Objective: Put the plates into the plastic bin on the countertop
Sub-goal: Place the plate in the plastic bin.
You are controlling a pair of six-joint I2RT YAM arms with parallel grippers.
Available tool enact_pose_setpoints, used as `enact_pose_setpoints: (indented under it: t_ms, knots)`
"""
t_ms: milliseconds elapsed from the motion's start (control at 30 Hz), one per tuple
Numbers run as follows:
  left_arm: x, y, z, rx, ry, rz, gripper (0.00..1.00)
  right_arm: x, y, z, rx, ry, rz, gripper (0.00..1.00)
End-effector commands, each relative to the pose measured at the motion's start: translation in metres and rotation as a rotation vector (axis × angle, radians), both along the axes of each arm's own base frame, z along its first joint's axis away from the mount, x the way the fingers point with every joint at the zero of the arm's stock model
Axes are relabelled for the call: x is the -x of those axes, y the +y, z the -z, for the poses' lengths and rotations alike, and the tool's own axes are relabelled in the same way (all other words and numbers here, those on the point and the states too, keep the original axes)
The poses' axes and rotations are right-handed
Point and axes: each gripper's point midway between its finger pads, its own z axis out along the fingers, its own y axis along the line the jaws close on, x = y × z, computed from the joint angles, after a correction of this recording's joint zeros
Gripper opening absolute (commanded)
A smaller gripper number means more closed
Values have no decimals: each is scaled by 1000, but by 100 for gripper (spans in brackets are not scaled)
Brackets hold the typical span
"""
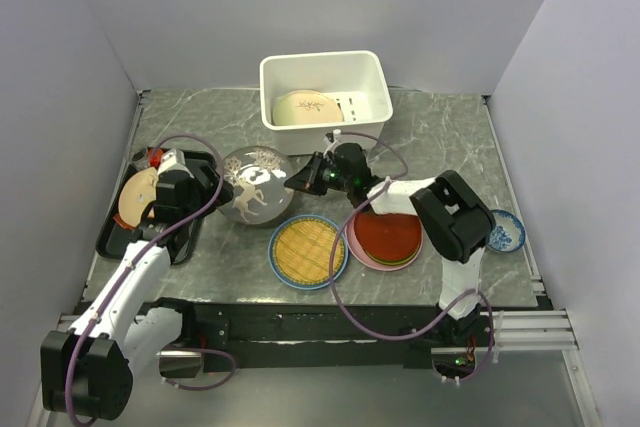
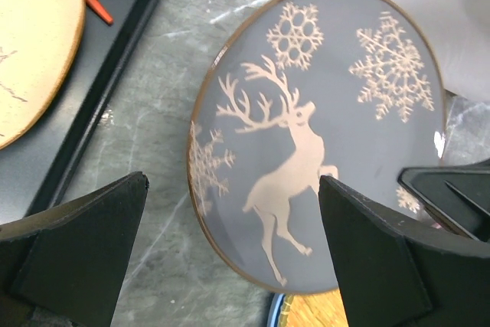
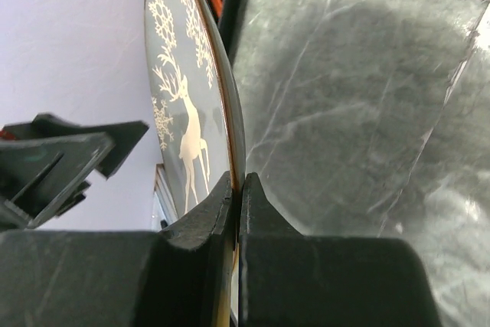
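The grey plate with a deer figure (image 1: 252,187) is held face up, somewhat tilted, above the countertop (image 1: 440,137). My right gripper (image 1: 305,177) is shut on its right rim; the right wrist view shows the jaws pinching the rim (image 3: 237,185) of the plate (image 3: 184,74). My left gripper (image 1: 215,187) is open and empty at the plate's left side. In the left wrist view the plate (image 2: 321,135) sits just beyond my spread gripper (image 2: 233,189). The white plastic bin (image 1: 322,67) stands at the back and holds the cream leaf-sprig plate (image 1: 306,107).
The yellow woven disc (image 1: 308,249) lies on a blue plate in front. A red plate (image 1: 388,237) tops a pink and lime stack to its right. A black tray (image 1: 120,237) at the left holds a peach plate (image 1: 135,197). A small blue-and-white bowl (image 1: 505,230) is at the right.
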Motion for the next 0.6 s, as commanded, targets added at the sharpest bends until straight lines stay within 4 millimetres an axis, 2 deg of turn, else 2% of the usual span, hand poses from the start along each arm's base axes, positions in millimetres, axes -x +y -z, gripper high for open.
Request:
enact_pose_setpoints:
  t_ms: [0,67,100,133,367,433,467,500,533,567]
  knots:
    - [-14,-12,-30,52,-92,33,99,0,-5,-86,-132,-208,-5,0]
    - [-17,-16,-34,70,-108,49,99,2,-12,-79,-109,-201,12,0]
    - [-18,-17,-35,75,-115,51,99,4,-14,-84,-104,-218,15,0]
    - [-20,-21,-36,90,-117,66,99,5,-19,-77,-88,-207,24,0]
    - [-25,-37,-42,149,-149,133,99,7,-47,-73,-61,-215,75,0]
    - [-26,-40,-38,158,-137,142,99,11,-55,-73,-48,-220,86,0]
    - [-29,-41,-43,164,-160,149,99,10,-60,-74,-42,-224,96,0]
    - [-29,-42,-42,167,-158,151,99,10,-65,-80,-39,-246,109,0]
    - [-31,-44,-42,175,-162,158,99,13,-69,-76,-22,-236,115,0]
    - [-31,-45,-41,178,-160,161,99,14,-75,-83,-22,-253,127,0]
